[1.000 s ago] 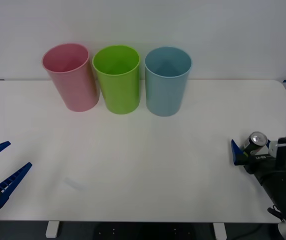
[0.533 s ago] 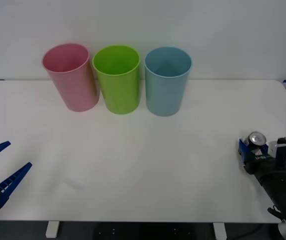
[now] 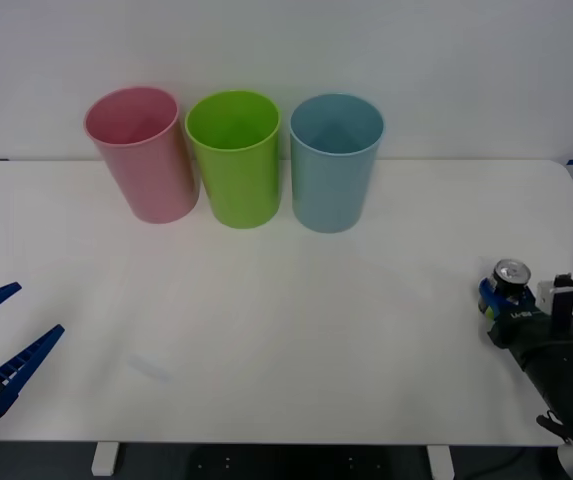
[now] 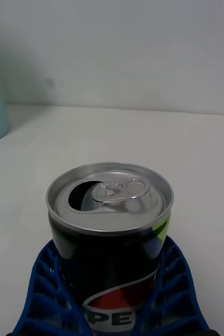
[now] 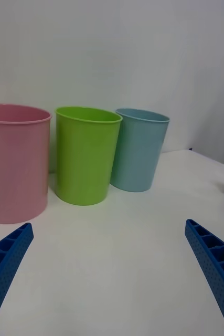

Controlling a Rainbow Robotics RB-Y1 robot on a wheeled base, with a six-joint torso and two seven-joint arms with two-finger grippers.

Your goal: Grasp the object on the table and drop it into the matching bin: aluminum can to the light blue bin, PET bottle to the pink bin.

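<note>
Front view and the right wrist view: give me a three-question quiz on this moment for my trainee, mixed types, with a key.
1. True or false: the right claw is shut on the can.
2. Which bin stands between the other two? A) pink B) green C) light blue
3. Fill in: the can stands upright near the table's ____ edge.

Key:
1. True; in the right wrist view blue fingers press both sides of the can.
2. B; the green bin stands between the pink bin and the light blue bin.
3. Right; the left claw waits open at the opposite side of the table.
</note>
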